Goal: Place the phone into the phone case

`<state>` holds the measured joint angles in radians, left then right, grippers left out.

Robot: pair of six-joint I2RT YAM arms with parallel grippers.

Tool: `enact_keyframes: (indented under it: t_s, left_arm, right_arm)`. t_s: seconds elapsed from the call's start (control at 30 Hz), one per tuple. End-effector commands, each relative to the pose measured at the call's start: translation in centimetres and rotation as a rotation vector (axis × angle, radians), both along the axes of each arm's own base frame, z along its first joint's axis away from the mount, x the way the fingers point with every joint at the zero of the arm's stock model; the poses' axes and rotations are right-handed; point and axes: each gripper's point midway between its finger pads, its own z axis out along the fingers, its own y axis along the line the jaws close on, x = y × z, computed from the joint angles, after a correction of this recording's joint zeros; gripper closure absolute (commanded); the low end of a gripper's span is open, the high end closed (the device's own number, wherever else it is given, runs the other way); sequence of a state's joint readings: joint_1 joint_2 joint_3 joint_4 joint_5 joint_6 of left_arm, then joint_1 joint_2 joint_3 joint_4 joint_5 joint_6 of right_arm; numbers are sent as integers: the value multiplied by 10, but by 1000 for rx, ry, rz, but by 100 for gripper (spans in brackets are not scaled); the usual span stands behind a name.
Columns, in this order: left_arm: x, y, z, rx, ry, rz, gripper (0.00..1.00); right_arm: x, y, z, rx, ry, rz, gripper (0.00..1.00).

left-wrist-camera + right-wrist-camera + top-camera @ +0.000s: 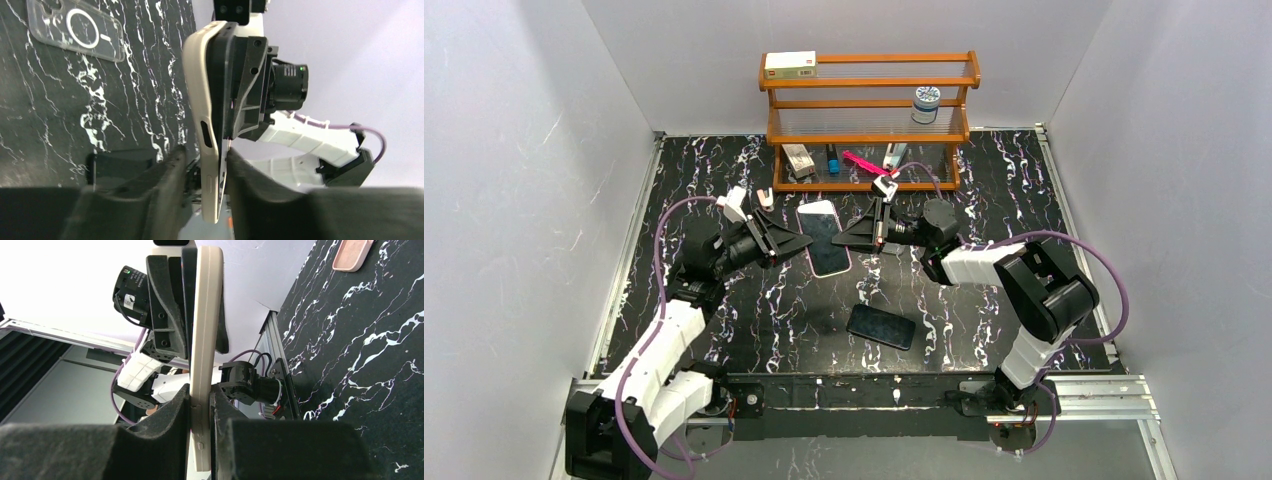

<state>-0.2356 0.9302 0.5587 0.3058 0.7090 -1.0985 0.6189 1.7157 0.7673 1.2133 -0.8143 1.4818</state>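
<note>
The black marbled table (724, 320) is sitting between three pale walls (524, 150), with a wooden rack (869, 110) standing at its far edge. Above the middle, the phone (824, 238) in its cream case (207, 315) is hanging off the surface. The left gripper (808, 241) is opening at its left edge and the right gripper (840, 239) is pinching its right. A dark handset (881, 326) is lying nearer the arms, with a clear case (75, 30) near it. Bare tabletop is stretching out towards both side edges.

Left arm (664, 345) up from its 7 o'clock base, wrist turned toward 3 o'clock, left gripper (807, 242) opening at the phone case (824, 237) edge, right arm (1039, 300) folded at the elbow, right gripper (838, 239) facing 9 o'clock, clamped on the opposite edge.
</note>
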Motion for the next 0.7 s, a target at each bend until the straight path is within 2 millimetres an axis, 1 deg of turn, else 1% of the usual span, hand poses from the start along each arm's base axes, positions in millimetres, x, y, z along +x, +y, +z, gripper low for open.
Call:
enact_keyframes:
  t_s: [0.0, 0.07, 0.13, 0.27, 0.4, 0.5, 0.57, 0.6, 0.63, 0.67]
  left_arm:
    - [-4, 3, 3, 28, 7, 13, 55]
    - [-6, 3, 4, 3, 20, 16, 46]
    - [-11, 1, 7, -47, 27, 7, 42]
    - [-17, 0, 13, -128, 29, 5, 42]
    - [-17, -3, 7, -136, 50, -14, 43]
    - [-17, -7, 8, -149, 50, -28, 43]
    - [-18, -10, 9, -150, 49, -34, 45]
    - [-18, -12, 9, -149, 49, -36, 49]
    - [-19, -14, 6, -146, 58, -38, 54]
    - [-19, -15, 3, -144, 69, -40, 62]
  right_arm:
    - [-7, -4, 53, 132, -157, -27, 99]
    - [-4, -4, 60, 140, -166, -48, 99]
    - [0, -4, 65, 144, -168, -75, 99]
    - [6, -4, 70, 154, -172, -111, 99]
    - [6, -2, 68, 150, -171, -110, 99]
    - [4, 0, 63, 130, -174, -106, 99]
    - [4, 1, 60, 119, -172, -114, 99]
    - [4, 1, 58, 116, -172, -115, 99]
    - [3, 2, 58, 113, -174, -112, 98]
    - [2, 2, 57, 110, -174, -106, 97]
